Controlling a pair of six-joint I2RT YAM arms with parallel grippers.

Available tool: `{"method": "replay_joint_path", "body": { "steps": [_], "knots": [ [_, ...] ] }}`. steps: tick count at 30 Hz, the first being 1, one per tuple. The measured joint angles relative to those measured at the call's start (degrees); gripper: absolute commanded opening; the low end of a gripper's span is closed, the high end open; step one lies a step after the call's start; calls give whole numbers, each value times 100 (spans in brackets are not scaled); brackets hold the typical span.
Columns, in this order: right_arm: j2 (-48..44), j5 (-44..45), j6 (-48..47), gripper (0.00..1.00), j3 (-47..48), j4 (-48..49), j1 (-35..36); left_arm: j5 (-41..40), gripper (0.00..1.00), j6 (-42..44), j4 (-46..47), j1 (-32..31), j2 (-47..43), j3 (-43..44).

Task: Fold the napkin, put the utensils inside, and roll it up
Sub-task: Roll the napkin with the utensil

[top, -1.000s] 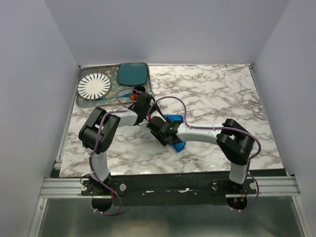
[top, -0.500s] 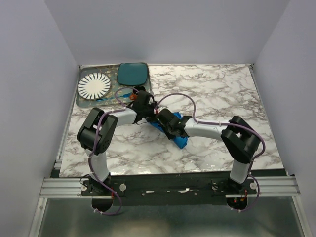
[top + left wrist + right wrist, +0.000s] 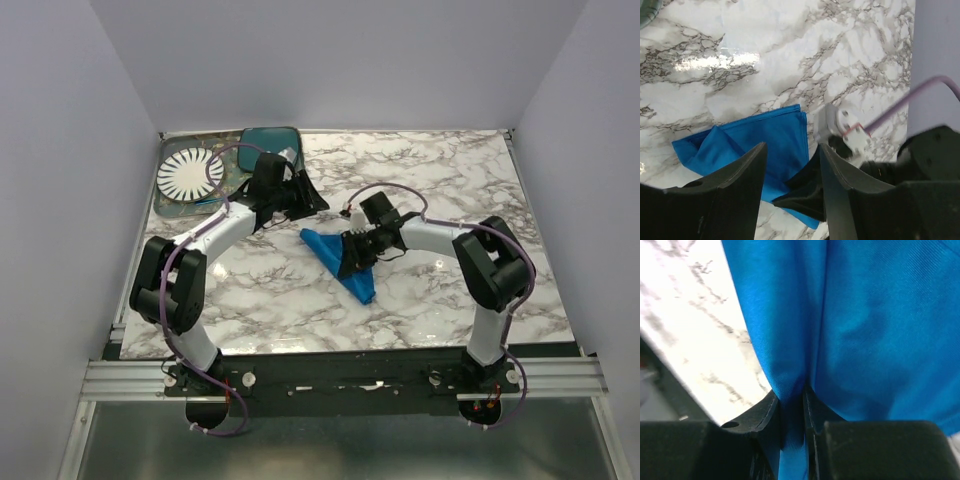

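The bright blue napkin (image 3: 338, 262) lies folded in a rough triangle on the marble table (image 3: 440, 180). My right gripper (image 3: 352, 252) is shut on a raised fold of it; in the right wrist view the cloth (image 3: 875, 325) fills the frame and is pinched between the jaws (image 3: 792, 402). My left gripper (image 3: 316, 204) hovers open just beyond the napkin's far-left corner, holding nothing. The left wrist view looks between its open fingers (image 3: 792, 157) down onto the napkin (image 3: 750, 142). A slim bluish fork handle (image 3: 205, 200) shows on the tray, mostly hidden by my left arm.
A grey tray (image 3: 165, 208) at the far left carries a white striped plate (image 3: 188, 174). A dark teal plate (image 3: 262, 146) lies beside it. Grey walls close in the table on three sides. The right arm's cable (image 3: 920, 95) loops just above the napkin.
My left gripper has opened, let go of the napkin and drawn back toward the tray. My right gripper has shut on the napkin, which now lies longer and flatter.
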Motion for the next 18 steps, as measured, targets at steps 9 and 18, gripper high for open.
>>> {"method": "replay_joint_path", "body": {
  "steps": [9,18],
  "knots": [
    [1014,-2693,577,29,103,378,-839,286,36,-319,317,-238,-55,-887],
    [1325,-3307,800,31,103,483,-988,398,32,-599,931,-498,629,-994]
  ]
}}
